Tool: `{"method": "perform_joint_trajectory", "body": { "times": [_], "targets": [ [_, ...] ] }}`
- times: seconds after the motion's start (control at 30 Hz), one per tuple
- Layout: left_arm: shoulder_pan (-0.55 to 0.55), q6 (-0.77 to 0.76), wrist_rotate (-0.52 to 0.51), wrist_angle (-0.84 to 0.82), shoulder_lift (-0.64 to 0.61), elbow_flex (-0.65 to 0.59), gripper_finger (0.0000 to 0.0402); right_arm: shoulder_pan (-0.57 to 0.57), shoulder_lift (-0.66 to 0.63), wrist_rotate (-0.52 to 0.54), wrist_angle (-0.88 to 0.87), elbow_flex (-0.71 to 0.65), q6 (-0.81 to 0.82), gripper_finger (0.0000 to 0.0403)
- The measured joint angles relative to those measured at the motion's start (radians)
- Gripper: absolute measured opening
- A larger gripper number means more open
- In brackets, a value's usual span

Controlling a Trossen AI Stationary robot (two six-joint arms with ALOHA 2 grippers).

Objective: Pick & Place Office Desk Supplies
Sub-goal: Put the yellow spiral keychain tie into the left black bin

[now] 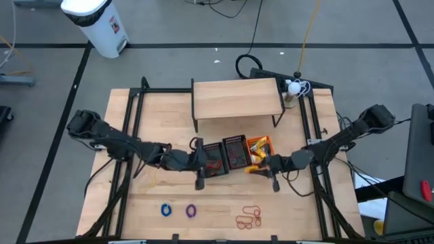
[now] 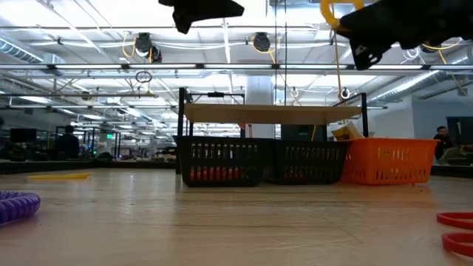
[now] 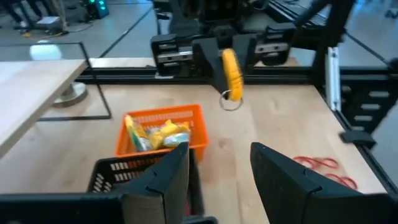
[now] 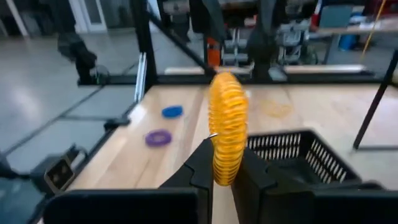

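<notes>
Three baskets sit in a row below the wooden shelf (image 1: 237, 97): two black baskets (image 1: 224, 154) and an orange basket (image 1: 259, 146). The left black basket shows red items through its mesh in the low view, and the orange basket already holds yellow pieces (image 3: 155, 134), so sorting appears partly done. Left on the bench (image 1: 298, 213), from left to right: a blue coil ring (image 1: 165, 210), a purple coil ring (image 1: 190, 211), and a cluster of red elastic loops (image 1: 249, 217).

The left gripper (image 1: 201, 163) hovers over the black baskets, fingers (image 3: 155, 180) about half spread and empty. The right gripper (image 1: 271, 166) hangs just beside the orange basket, fingers (image 4: 204, 165) pinched on a yellow coil (image 4: 227, 127), held clear above the bench and not yet dropped in.
</notes>
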Motion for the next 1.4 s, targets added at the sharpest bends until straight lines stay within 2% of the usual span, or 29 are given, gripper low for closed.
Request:
{"method": "perform_joint_trajectory", "body": {
  "times": [0.1, 0.23, 0.4, 0.57, 0.8, 0.97, 1.13, 1.4],
  "targets": [
    [0.033, -0.018, 0.000, 0.025, 0.000, 0.000, 0.0170, -0.015, 0.001, -0.008, 0.068, 0.000, -0.025, 0.0021],
    [0.080, -0.076, 0.017, 0.050, 0.000, 0.000, 0.0170, -0.031, 0.001, -0.084, 0.157, 0.000, -0.073, 0.0021],
    [0.119, -0.090, 0.148, 0.085, 0.000, 0.000, 0.0170, -0.074, 0.001, -0.079, 0.177, 0.001, -0.081, 0.0021],
    [0.121, -0.105, 0.213, 0.123, 0.000, 0.000, 0.0170, -0.119, 0.018, -0.079, 0.163, 0.001, -0.052, 0.0021],
    [0.102, -0.106, 0.219, 0.153, 0.000, 0.000, 0.0170, -0.128, 0.058, -0.091, 0.211, 0.000, -0.043, 0.0021],
    [0.097, -0.106, 0.216, 0.202, 0.048, 0.000, 0.0170, -0.133, 0.084, -0.133, 0.280, 0.001, -0.043, 0.0021],
    [0.110, -0.095, 0.221, 0.264, 0.093, 0.000, 0.0170, -0.132, 0.085, -0.134, 0.260, 0.005, -0.043, 0.0021],
    [0.126, -0.106, 0.220, 0.280, 0.096, 0.000, 0.0170, -0.132, 0.085, -0.134, 0.206, 0.036, -0.045, 0.0021]
  ]
}}
